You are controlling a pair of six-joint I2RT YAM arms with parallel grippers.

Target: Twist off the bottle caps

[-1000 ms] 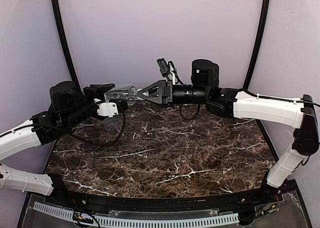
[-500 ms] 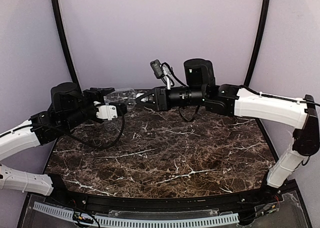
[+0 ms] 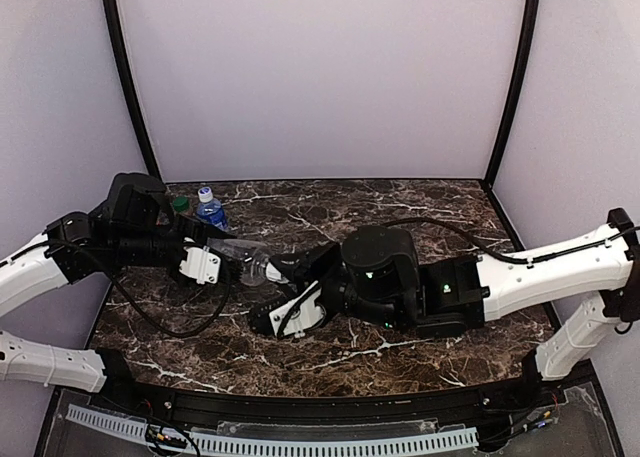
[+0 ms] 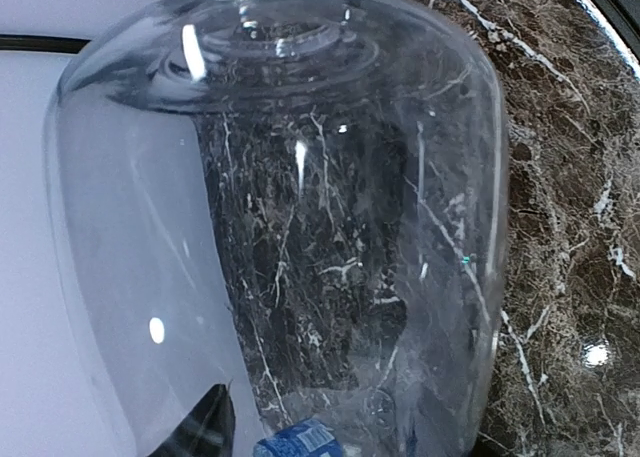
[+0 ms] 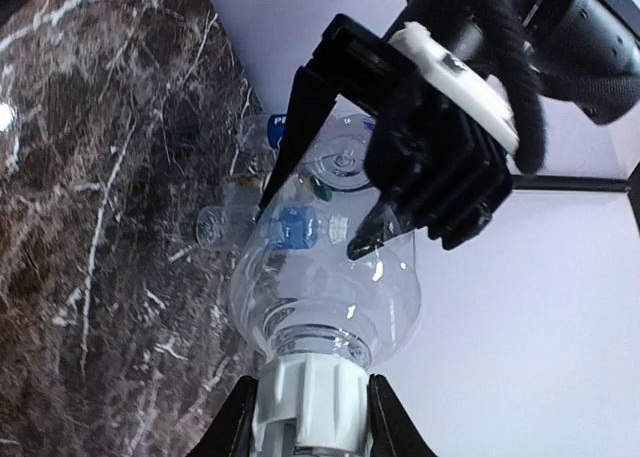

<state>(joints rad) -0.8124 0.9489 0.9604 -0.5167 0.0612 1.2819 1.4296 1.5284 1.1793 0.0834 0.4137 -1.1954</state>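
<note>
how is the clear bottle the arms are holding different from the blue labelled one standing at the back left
The clear unlabelled plastic bottle is held sideways by the left end effector; the small blue-labelled plastic bottle stands upright on the dark marble table, untouched. The unlabelled bottle's round white cap is pinched by the right end effector; the blue-labelled bottle has a white cap. Both are see-through, caps on.

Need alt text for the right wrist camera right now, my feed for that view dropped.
The right gripper clamps the white cap of a clear bottle, neck toward the camera. The left gripper, black with a white pad, holds the bottle's body farther up. Dark marble table fills the left, pale wall the right.
</note>
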